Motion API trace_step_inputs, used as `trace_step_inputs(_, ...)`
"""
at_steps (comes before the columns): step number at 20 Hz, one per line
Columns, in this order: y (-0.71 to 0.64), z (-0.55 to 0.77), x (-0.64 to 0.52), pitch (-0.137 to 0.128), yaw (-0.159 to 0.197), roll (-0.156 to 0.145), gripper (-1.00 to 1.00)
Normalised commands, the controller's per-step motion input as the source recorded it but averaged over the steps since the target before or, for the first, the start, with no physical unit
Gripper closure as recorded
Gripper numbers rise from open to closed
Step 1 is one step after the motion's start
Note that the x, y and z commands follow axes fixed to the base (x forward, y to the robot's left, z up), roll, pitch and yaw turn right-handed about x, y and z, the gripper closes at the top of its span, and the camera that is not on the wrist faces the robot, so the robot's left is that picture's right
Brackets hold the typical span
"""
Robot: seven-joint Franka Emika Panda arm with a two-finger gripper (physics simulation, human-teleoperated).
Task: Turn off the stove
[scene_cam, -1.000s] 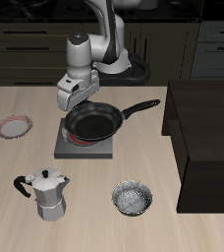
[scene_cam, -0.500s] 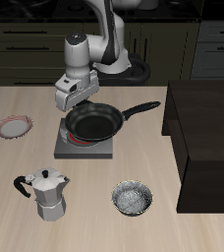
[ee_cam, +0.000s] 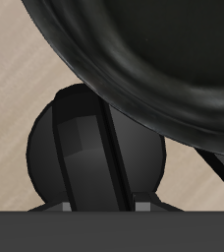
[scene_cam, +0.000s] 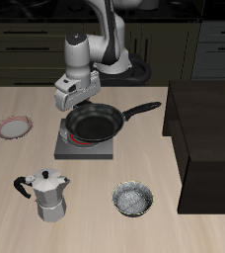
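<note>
The stove (scene_cam: 67, 148) is a flat grey square plate near the table's middle, with a red glow (scene_cam: 78, 140) showing under the black frying pan (scene_cam: 95, 123) that sits on it. My gripper (scene_cam: 65, 125) reaches down at the stove's edge beside the pan. In the wrist view the stove's round dark knob (ee_cam: 70, 148) is in the lower middle of the frame, its raised ridge (ee_cam: 109, 162) slanted, with the pan's rim (ee_cam: 153, 69) just beyond. My gripper (ee_cam: 102, 207) has one fingertip on each side of the ridge and is closed on the knob.
A moka pot (scene_cam: 49, 195) stands near the front edge. A small metal bowl (scene_cam: 132, 199) is beside it. A patterned plate (scene_cam: 14, 126) lies to the side. A large dark brown cabinet block (scene_cam: 203, 138) stands on the other side. The pan's handle (scene_cam: 144, 107) points toward it.
Almost nothing; the gripper stays at the knob, with at most a slight shift of the hand.
</note>
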Motion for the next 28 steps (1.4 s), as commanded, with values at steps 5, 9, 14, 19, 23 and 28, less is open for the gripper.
trace_step_inputs(5,0.04,0.04,0.08,-0.006,-0.1,0.005,1.0)
trace_step_inputs(9,0.01,0.03,0.09,-0.012,-0.076,-0.007,1.0)
trace_step_inputs(14,-0.03,0.02,0.07,-0.001,-0.073,-0.013,1.0)
trace_step_inputs(19,0.05,0.12,0.04,-0.016,-0.075,-0.003,1.0)
trace_step_inputs(23,0.07,0.09,0.04,0.0,-0.067,0.014,1.0)
trace_step_inputs(28,0.04,0.0,0.03,0.01,-0.043,0.003,1.0)
